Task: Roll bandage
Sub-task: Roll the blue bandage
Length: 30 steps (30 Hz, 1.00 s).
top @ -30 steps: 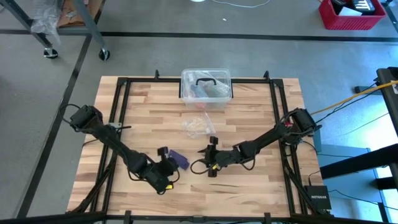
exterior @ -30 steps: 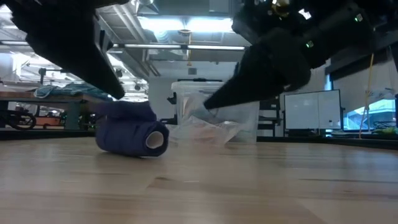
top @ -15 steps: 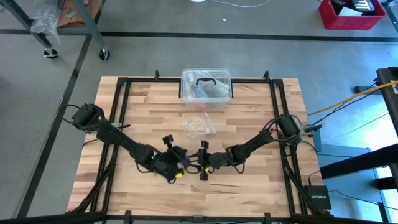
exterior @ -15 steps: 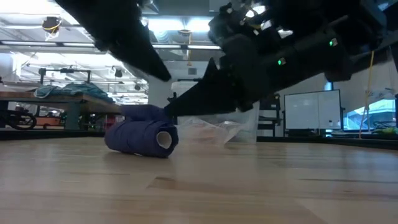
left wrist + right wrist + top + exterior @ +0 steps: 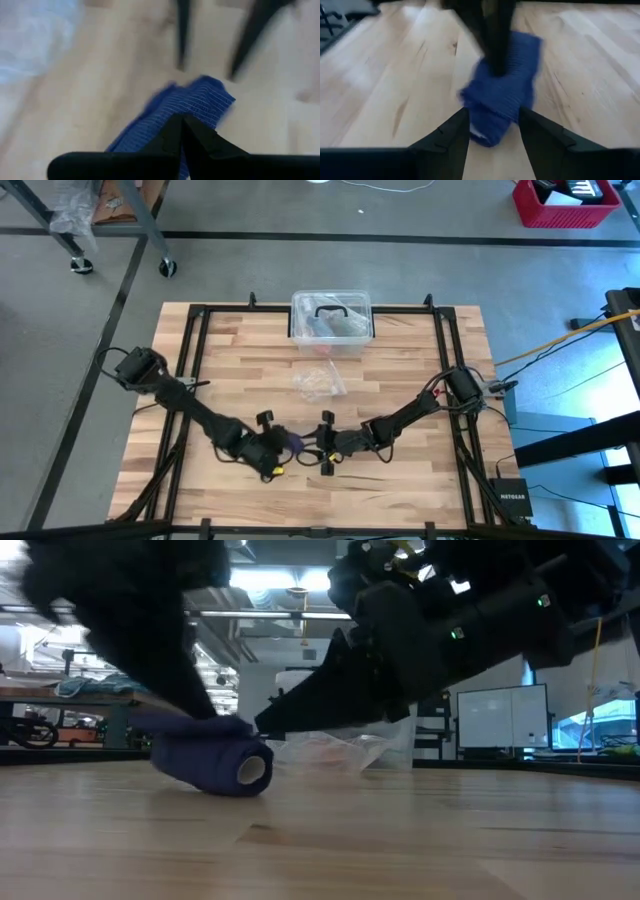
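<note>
While pressed onto the bandage (image 5: 205,762), left claw (image 5: 272,448) shut; right claw (image 5: 492,131) parted astride the roll's end.

left hand (image 5: 283,448) closed, right hand (image 5: 322,444) parted

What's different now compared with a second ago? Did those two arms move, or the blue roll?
Both arms swung inward until their tools meet over the rolled bandage. The left tool, shut, now presses on the roll from above; the right tool stands with its fingers spread around the roll's end. The roll shifted slightly. The clear plastic box and plastic wrapper stayed put.
</note>
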Tool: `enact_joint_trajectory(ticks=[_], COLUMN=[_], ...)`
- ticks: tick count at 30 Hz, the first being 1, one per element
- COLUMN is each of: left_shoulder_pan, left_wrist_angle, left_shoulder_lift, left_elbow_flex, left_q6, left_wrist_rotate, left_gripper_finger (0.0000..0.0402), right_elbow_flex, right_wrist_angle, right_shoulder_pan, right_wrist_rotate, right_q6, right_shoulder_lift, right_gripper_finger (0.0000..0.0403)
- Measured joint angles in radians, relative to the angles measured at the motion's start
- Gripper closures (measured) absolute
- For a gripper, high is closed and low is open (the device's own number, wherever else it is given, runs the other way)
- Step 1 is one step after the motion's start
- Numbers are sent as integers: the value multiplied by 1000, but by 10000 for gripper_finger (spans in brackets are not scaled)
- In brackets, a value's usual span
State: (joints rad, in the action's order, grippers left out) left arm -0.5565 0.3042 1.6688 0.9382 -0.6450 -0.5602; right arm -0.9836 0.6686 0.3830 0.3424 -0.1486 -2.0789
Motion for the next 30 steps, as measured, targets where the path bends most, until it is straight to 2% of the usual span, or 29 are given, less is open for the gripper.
enact_joint_trajectory(ticks=[4,9,15,20,27,30], left_shoulder_pan=[-45,-71,-90,-98,-99,-92], left_wrist_angle=[2,1,-7,-8,61,121], left_shoulder_lift=[0,1,36,40,-38,-55], left_elbow_flex=[0,0,0,5,89,90], left_q6=[-40,-65,-89,-88,1,17], left_wrist_rotate=[-3,-11,-16,-17,-31,-97], left_gripper_finger=[396,396,396,396,396,396], right_elbow_flex=[0,-1,-41,-79,-80,-80], right_wrist_angle=[78,98,97,45,14,14], right_shoulder_pan=[17,13,9,9,9,9], right_wrist_rotate=[-40,-38,-28,-23,2,2], right_q6=[-1,-5,-19,-2,-2,-2], right_shoulder_lift=[0,-12,-97,-117,-119,-119], right_gripper_finger=[228,228,228,228,228,228])
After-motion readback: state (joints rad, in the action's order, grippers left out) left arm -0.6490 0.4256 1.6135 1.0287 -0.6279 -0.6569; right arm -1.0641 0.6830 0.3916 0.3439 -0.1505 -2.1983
